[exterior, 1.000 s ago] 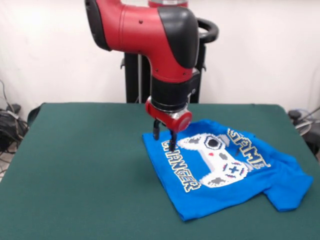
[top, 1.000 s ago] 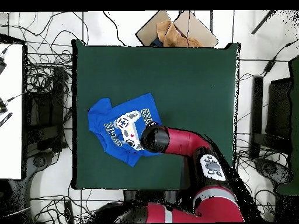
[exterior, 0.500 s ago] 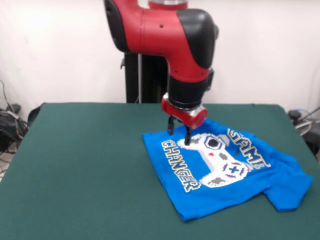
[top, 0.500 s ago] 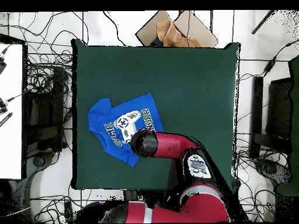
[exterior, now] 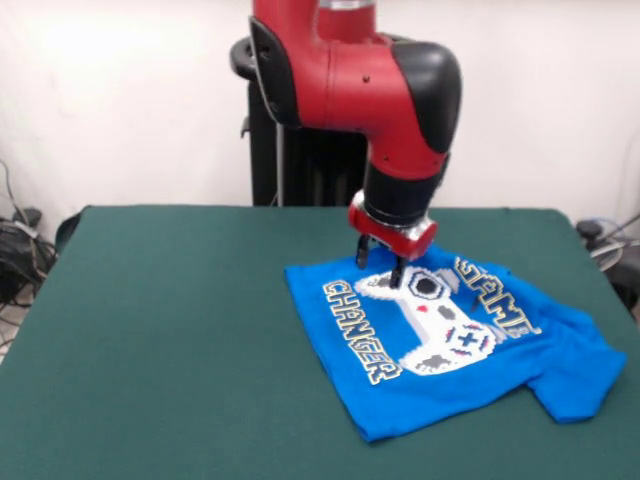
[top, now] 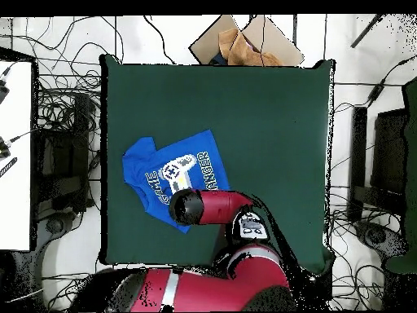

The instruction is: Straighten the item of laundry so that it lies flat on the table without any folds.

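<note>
One blue T-shirt is seen on the dark green surface, spread out on the right part of it in the front view, with its printed side up. The white and grey game-controller print is shown in the middle of the shirt, the word "CHANGER" is read along its left side and the word "GAME" along its upper right side. The shirt is laid at a slant to the edges of the surface, and some folds are seen at its right end, where a sleeve is bunched near the edge of the surface. The red and black arm is brought down from above, and the hand is held over the upper left part of the shirt, at the top of the controller print. Two dark fingers are seen with a wide gap between them, so the hand is released and nothing is grasped; whether the tips are touching the cloth cannot be told. In the overhead view the shirt is found on the left part of the surface, and its lower corner is covered by the arm, so the hand is hidden there.
</note>
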You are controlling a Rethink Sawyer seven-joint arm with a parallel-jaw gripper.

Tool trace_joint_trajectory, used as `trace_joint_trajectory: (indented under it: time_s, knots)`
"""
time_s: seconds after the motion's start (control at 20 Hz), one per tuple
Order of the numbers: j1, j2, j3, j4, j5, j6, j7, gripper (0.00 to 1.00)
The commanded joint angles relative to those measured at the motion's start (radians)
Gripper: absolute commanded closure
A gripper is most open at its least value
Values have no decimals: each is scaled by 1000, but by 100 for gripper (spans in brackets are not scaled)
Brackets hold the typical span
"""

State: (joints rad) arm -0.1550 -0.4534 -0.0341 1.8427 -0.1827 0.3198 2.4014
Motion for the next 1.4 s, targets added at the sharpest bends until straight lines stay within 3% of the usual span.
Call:
trace_joint_trajectory:
  time_s: [0.05,0.2,0.55,0.9,1.15,1.4]
  knots:
    - [150,153,-198,-45,-32,-112,194,0]
    - [234,232,-309,-88,17,-147,244,0]
    - [262,294,-352,-89,108,-254,231,0]
    - [230,323,-341,-99,133,-371,193,0]
    - [245,383,-414,-140,134,-429,176,0]
    - [306,460,-515,-166,200,-457,189,0]
